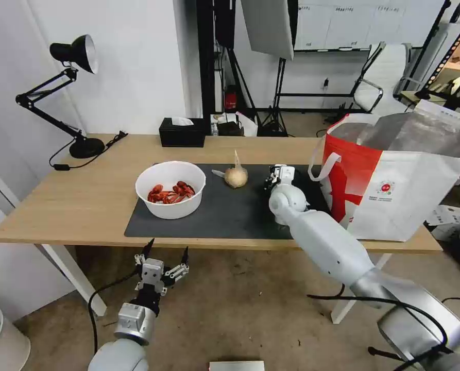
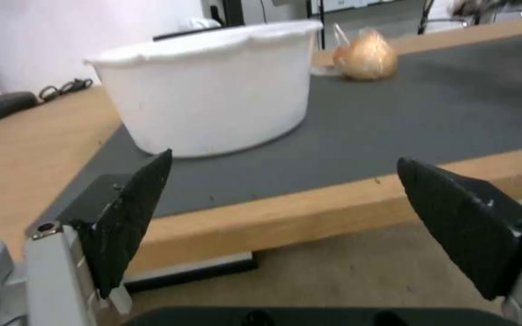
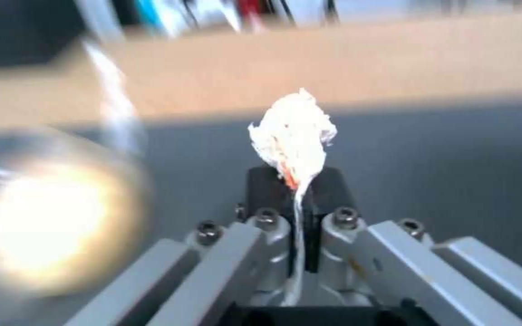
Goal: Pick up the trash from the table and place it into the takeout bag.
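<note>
Gripping a crumpled tissue (image 3: 293, 136), the right end effector (image 1: 277, 178) hovers over the mat (image 1: 230, 214) — left end effector (image 1: 165, 252) spread wide below the bench (image 1: 75, 201) edge.

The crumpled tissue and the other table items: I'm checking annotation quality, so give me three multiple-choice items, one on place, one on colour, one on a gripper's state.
1. Where is the white bowl?
A. on the dark mat
B. inside the takeout bag
C. on the floor

2. What colour are the shells in the bowl?
A. green
B. red
C. blue

3. What is the right gripper doing?
A. open and empty
B. shut on the bowl
C. shut on the crumpled tissue

Answers: 1 A, the bowl stands on the mat's left part. 2 B, red shells lie inside it. 3 C, the tissue is pinched between its shut fingers above the mat.
</note>
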Tool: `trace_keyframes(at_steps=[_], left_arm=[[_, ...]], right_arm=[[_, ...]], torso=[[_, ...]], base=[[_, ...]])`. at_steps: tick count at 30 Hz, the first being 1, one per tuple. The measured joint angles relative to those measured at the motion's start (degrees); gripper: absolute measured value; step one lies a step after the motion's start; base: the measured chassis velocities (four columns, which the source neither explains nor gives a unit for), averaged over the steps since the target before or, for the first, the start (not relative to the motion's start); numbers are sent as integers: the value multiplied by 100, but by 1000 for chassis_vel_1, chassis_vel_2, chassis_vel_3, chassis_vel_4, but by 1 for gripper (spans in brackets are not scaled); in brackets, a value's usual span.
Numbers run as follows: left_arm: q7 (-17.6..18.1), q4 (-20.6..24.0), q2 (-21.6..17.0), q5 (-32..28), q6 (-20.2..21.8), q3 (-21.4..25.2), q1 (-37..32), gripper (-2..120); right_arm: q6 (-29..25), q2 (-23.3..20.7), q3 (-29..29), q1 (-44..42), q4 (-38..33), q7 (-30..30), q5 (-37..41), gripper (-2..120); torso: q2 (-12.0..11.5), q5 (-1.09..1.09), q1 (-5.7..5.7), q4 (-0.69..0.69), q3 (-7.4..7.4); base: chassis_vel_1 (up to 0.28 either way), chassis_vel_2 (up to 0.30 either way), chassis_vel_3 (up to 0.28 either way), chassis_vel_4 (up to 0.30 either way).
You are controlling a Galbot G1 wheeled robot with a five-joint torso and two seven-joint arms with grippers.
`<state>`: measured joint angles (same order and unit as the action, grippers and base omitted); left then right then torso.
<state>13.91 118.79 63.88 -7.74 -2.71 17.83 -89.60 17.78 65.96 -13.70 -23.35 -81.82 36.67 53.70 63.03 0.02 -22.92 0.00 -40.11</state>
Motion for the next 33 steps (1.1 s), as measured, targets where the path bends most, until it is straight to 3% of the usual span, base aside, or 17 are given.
trace_keyframes(at_steps=[2,7,10,14,18,21,23,26,33], left_arm=[[6,32,-1,32,-39,17,-37,100],[12,83,-13,69,-84,33,-106,100],[16,130,-1,79,-98,63,-147,100],[19,172,17,83,-101,73,-180,100],[20,195,28,101,-108,73,-220,100],[21,195,27,102,-108,72,-223,100],[20,195,19,99,-109,48,-215,100],[16,184,10,94,-109,27,-189,100],[-37,168,14,75,-107,-27,-167,100]], right_arm=[[-159,-500,-3,-272,-950,33,-129,0],[-409,-1066,201,-649,-2004,36,-279,0],[-555,-1415,629,-843,-2653,-10,-577,0],[-569,-1592,971,-803,-2841,80,-928,0],[-306,-1834,1363,-474,-2862,934,-1067,0],[-153,-1943,1443,-352,-2837,1263,-848,0],[300,-2317,1545,-189,-2818,1914,267,0],[508,-2499,1546,-223,-2811,1937,549,0],[670,-2731,1612,-289,-2736,1889,687,25]], torso=[[0,-2,1,0,1],[0,0,1,-1,1],[0,-1,1,-1,1],[0,0,1,-1,1],[0,0,1,0,1],[0,-2,1,0,1],[0,-1,1,0,1],[0,0,1,-1,1],[0,0,0,0,0]], base=[[0,0,0,0],[0,0,0,0],[0,0,0,0],[0,0,0,0],[0,0,0,0],[0,0,0,0],[0,0,0,0],[0,0,0,0],[0,0,0,0]])
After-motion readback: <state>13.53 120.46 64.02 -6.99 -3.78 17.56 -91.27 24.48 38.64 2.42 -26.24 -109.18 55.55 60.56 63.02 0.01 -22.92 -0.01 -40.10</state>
